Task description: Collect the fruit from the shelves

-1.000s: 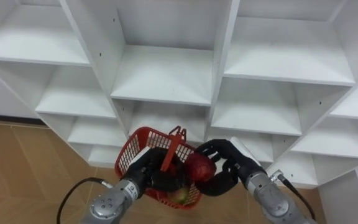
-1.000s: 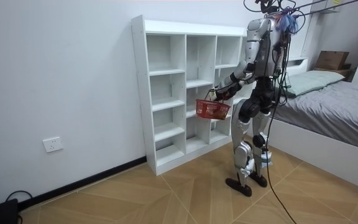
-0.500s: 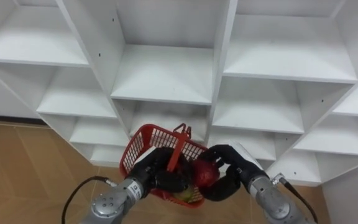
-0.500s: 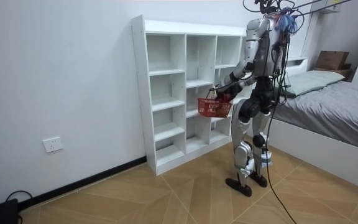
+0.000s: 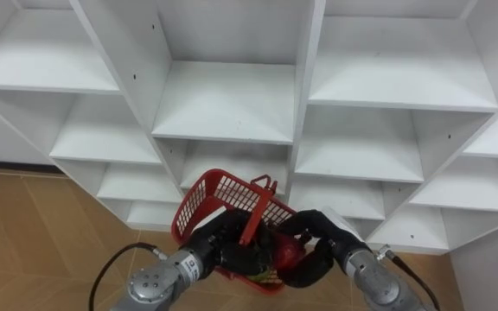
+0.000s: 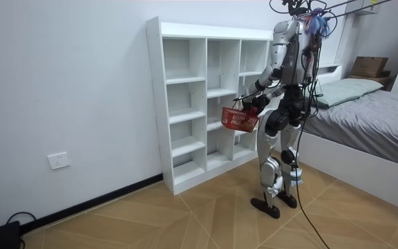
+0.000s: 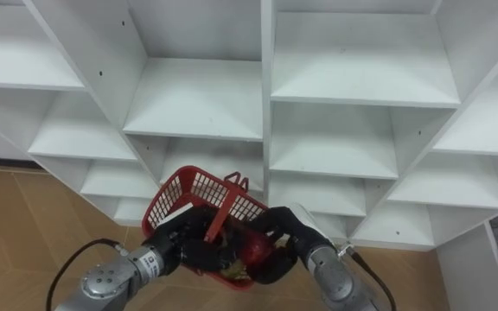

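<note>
left hand [image 5: 229,249] grips the basket [image 5: 202,197], keeping it just under the right hand [image 5: 320,259], curled round an apple [image 5: 289,250] to drop in.

A white closet [image 6: 178,81] of open shelves stands against a plain white wall [image 6: 68,76]. The floor [image 6: 185,214] is wood laid in herringbone. A socket [image 6: 59,160] sits low on the wall. A grey bed [image 6: 378,117] lies at the room view's right.

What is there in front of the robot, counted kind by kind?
red fruit: 1
yellow-green fruit: 1
red basket: 1
white shelf unit: 1
Total: 4
</note>
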Robot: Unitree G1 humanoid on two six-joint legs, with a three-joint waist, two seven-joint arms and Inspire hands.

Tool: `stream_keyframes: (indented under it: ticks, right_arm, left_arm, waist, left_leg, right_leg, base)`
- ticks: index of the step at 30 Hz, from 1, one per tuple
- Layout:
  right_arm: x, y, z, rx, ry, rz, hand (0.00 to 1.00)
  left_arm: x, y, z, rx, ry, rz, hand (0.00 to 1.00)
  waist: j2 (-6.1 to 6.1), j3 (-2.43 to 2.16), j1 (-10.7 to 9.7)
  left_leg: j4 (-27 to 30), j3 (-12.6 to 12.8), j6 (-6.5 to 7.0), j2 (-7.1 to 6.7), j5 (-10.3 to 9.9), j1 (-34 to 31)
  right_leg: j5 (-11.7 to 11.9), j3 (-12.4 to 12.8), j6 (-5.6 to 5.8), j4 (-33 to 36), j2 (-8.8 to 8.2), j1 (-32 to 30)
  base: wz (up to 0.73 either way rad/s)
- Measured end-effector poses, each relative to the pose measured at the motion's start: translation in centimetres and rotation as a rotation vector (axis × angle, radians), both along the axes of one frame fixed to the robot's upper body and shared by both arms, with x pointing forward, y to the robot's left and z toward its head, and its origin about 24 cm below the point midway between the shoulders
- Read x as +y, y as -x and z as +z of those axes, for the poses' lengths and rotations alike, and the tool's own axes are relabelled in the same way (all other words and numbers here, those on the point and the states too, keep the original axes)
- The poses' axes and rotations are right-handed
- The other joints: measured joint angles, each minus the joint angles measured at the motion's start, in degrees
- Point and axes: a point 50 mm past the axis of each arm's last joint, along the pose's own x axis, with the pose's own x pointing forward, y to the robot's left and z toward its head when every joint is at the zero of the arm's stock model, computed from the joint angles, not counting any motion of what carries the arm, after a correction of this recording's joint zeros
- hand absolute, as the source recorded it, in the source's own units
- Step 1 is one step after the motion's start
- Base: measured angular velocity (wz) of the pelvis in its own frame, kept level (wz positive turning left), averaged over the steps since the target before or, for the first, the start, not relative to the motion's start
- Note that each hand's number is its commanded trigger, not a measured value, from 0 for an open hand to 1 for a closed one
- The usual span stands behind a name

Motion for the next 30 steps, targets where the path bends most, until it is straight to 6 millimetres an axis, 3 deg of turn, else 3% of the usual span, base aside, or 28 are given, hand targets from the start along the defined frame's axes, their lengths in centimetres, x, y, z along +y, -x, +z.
stream_keyframes:
  ticks: [1,2,3,4,9,15,30]
  right_arm:
    - [0.1,0.0,0.0,0.004,-0.002,0.006,1.00]
    - [0.1,0.0,0.0,0.005,-0.002,0.010,0.93]
    - [0.2,0.0,0.0,0.005,-0.001,0.012,0.61]
    - [0.2,-0.1,0.0,0.003,0.000,0.013,0.00]
    - [0.0,-0.5,0.0,0.007,0.008,0.008,0.00]
    - [0.0,-0.6,-0.2,0.026,0.020,-0.002,0.00]
    - [1.1,-0.6,-0.2,0.043,-0.001,0.022,0.00]
  left_arm:
    - [-0.1,0.1,0.0,0.002,0.002,-0.009,1.00]
    - [-0.2,0.1,0.0,0.005,0.004,-0.018,1.00]
    - [-0.2,0.1,0.0,0.006,0.006,-0.022,1.00]
    - [-0.3,0.2,0.0,0.007,0.009,-0.030,1.00]
    - [-0.8,0.4,-0.1,0.014,0.018,-0.057,1.00]
    - [-1.3,0.7,-0.3,0.028,0.015,-0.080,1.00]
    - [-1.3,0.8,-0.5,0.047,0.009,-0.087,1.00]
  waist:
    - [0.00,0.00,0.06]
    - [0.00,0.00,0.06]
    - [-0.01,0.01,0.08]
    - [-0.02,0.01,0.09]
    - [0.00,0.11,0.06]
    - [0.55,0.54,0.02]
    - [0.75,0.50,-0.44]
  left_leg:
    - [0.00,0.00,0.00,0.00,0.00,0.00]
    - [0.00,0.00,0.00,0.00,0.00,-0.02]
    - [0.00,0.00,0.00,0.00,0.00,-0.01]
    - [0.00,0.01,0.00,0.00,0.00,-0.01]
    - [-0.01,0.11,0.00,0.00,0.00,0.00]
    - [-0.01,0.13,0.00,0.01,0.00,-0.10]
    - [0.20,0.20,0.00,0.03,0.00,-0.57]
  right_leg:
    - [0.00,0.01,0.00,0.00,0.00,-0.02]
    - [0.00,0.02,0.00,0.00,-0.01,-0.04]
    - [0.00,0.04,0.00,0.01,-0.01,-0.05]
    - [0.00,0.08,0.00,0.02,-0.02,-0.09]
    - [0.01,0.24,-0.01,0.04,-0.02,-0.09]
    - [0.01,0.20,-0.01,0.02,-0.03,-0.18]
    - [0.01,0.19,-0.02,0.13,-0.06,-0.56]
  base:
    - [0.00]
    - [0.00]
    - [0.00]
    - [0.00]
    - [0.00]
    - [0.00]
    - [0.00]
